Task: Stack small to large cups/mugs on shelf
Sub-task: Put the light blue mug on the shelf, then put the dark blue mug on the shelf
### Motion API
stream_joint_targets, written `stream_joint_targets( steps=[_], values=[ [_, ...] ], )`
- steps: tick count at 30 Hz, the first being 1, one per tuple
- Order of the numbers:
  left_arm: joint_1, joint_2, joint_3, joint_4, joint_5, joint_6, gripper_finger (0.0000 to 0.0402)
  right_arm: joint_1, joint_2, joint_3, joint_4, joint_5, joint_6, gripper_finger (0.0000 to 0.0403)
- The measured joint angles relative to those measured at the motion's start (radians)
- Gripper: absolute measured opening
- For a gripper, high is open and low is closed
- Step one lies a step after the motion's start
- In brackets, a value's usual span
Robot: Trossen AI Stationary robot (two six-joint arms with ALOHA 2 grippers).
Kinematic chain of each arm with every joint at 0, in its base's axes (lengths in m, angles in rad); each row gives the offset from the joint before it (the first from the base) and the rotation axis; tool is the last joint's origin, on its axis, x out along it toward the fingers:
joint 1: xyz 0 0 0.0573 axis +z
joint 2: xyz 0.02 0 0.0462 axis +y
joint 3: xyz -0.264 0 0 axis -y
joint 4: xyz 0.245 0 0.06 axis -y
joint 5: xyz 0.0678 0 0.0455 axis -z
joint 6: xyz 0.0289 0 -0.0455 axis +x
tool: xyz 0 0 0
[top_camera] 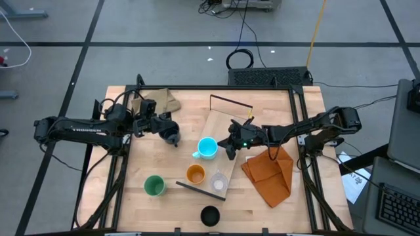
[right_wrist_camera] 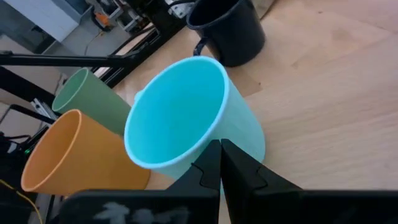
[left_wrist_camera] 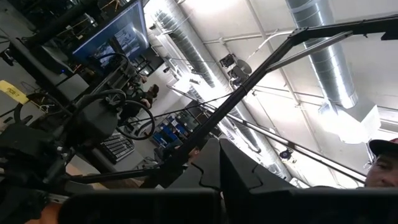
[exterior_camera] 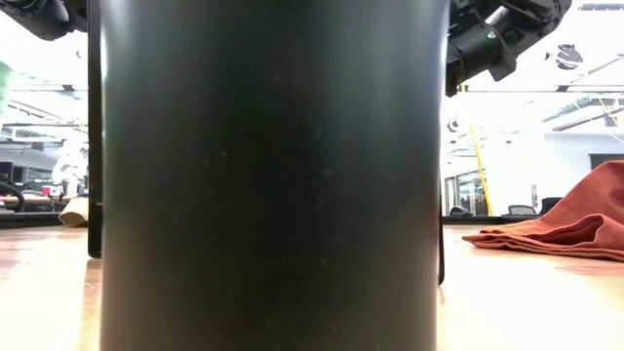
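Observation:
The light-wood shelf (top_camera: 226,128) lies slantwise on the table. The light-blue mug (top_camera: 207,148) stands at its left edge. The orange cup (top_camera: 195,174) and the clear cup (top_camera: 218,180) stand near its near end. The green cup (top_camera: 154,185) and the black cup (top_camera: 209,215) stand on the table. The black cup (exterior_camera: 273,175) fills the low view. The dark navy mug (right_wrist_camera: 230,28) stands upright on the table below my left gripper (top_camera: 169,133), which is shut and slants upward. My right gripper (right_wrist_camera: 219,163) is shut just right of the light-blue mug (right_wrist_camera: 180,112). My right gripper's shut fingertips (right_wrist_camera: 211,155) stand at the light-blue mug's outer wall (right_wrist_camera: 245,134), just below the rim, slanting down from the table's right; I cannot tell whether they touch it. The mug stands upright. My left gripper is well above the navy mug and does not touch it.
An orange cloth (top_camera: 269,174) lies right of the shelf, under my right arm. A tan cloth (top_camera: 159,101) lies at the far left. The shelf's dark end strips (top_camera: 231,101) stand upright at its short ends.

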Motion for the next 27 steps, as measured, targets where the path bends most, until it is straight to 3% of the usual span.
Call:
stream_joint_targets(
  steps=[27],
  values=[
    [0.000, 0.000, 0.000, -0.002, 0.005, -0.008, 0.0000, -0.009, 0.000, 0.000, -0.047, -0.132, -0.046, 0.0000]
  ],
)
